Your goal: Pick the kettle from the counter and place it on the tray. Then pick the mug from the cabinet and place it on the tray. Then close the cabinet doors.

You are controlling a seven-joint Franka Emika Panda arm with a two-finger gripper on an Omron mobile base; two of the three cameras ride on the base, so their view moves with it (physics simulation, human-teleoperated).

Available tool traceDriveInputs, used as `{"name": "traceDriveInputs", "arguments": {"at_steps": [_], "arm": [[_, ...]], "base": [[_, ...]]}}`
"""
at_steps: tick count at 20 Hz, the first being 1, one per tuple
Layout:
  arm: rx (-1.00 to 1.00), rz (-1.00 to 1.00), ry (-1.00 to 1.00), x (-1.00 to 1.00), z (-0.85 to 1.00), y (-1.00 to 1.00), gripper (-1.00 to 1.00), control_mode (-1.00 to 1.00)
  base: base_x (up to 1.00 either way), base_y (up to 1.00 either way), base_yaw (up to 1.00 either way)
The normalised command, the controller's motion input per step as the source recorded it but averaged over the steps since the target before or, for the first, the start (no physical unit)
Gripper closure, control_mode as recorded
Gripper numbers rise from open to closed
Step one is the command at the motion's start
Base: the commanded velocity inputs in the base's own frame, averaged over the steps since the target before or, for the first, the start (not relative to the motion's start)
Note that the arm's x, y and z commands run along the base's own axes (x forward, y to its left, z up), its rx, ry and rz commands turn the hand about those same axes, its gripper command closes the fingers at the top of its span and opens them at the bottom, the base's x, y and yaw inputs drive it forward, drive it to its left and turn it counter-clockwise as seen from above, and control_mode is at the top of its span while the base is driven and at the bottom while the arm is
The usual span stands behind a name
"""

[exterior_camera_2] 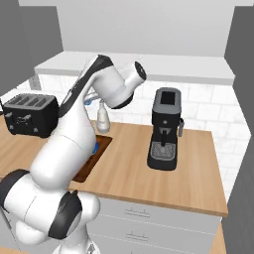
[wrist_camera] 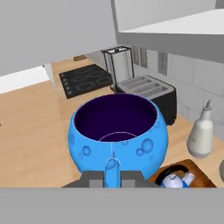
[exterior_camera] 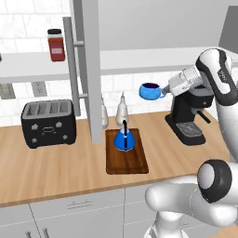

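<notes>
My gripper (exterior_camera: 163, 92) is shut on the side handle of the blue mug (exterior_camera: 149, 90) and holds it in the air, right of and above the tray (exterior_camera: 130, 160). In the hand view the mug (wrist_camera: 118, 133) sits upright with its purple inside showing, and its handle is pinched between the fingers (wrist_camera: 89, 178) of the gripper (wrist_camera: 110, 178). The blue kettle (exterior_camera: 124, 138) stands on the dark tray, and its black handle and the tray (wrist_camera: 192, 168) show below the mug at the lower right. The grey cabinet door (exterior_camera: 90, 69) stands open beside the white shelf (exterior_camera: 28, 62).
A black toaster (exterior_camera: 48, 122) sits left on the counter (exterior_camera: 56, 172). A coffee machine (exterior_camera: 188, 114) stands right of the tray. White bottles (exterior_camera: 122, 109) stand behind the tray. A red jar (exterior_camera: 56, 45) is on the shelf. The right cabinet door (exterior_camera: 230, 28) is open too.
</notes>
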Motion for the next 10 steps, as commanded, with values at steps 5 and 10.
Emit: {"name": "traceDriveInputs", "arguments": {"at_steps": [5,10], "arm": [[0.00,0.00,0.00,-0.13,-0.80,0.40,1.00,-1.00],[0.00,0.00,0.00,0.00,-0.93,0.38,1.00,-1.00]], "base": [[0.00,0.00,0.00],[0.00,0.00,0.00]]}}
